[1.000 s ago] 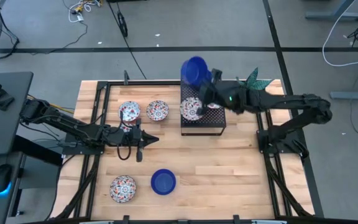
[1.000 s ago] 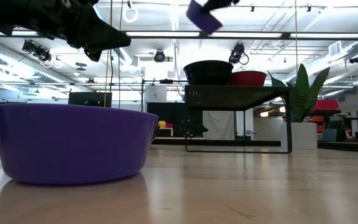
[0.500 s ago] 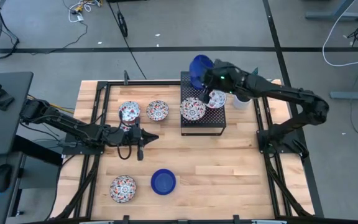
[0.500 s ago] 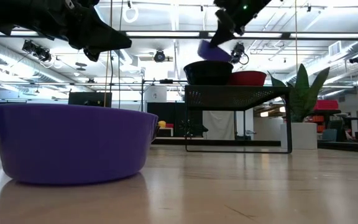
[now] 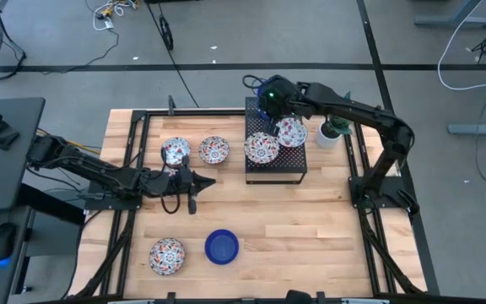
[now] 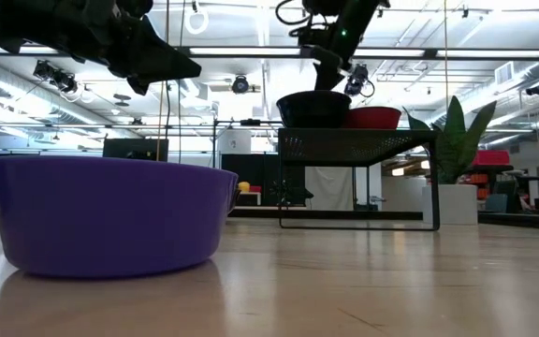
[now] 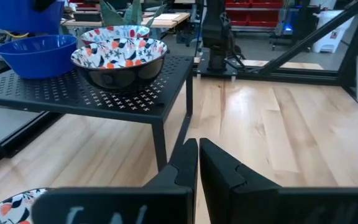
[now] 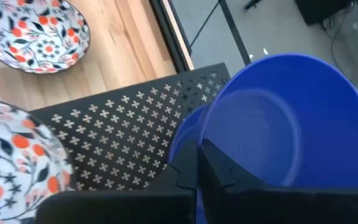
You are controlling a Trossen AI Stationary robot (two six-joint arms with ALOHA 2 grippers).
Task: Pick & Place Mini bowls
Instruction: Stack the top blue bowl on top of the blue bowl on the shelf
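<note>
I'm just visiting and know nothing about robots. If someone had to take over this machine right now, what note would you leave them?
Right gripper: shut on a blue bowl, over the black mesh stand's back corner.
Left gripper: shut, empty, waiting over the table.
On the stand: two patterned bowls and a blue bowl.
On the table: two patterned bowls beside the stand, one patterned bowl and one blue bowl near the front.
Left: release the held bowl; deal with the table bowls.

A black perforated metal rack [image 5: 275, 167] stands near the far edge of the wooden table [image 5: 310, 228], right of its middle. A white plant pot [image 5: 327, 135] with a green plant [image 6: 452, 131] sits just beside the rack, toward the table's far right corner.
</note>
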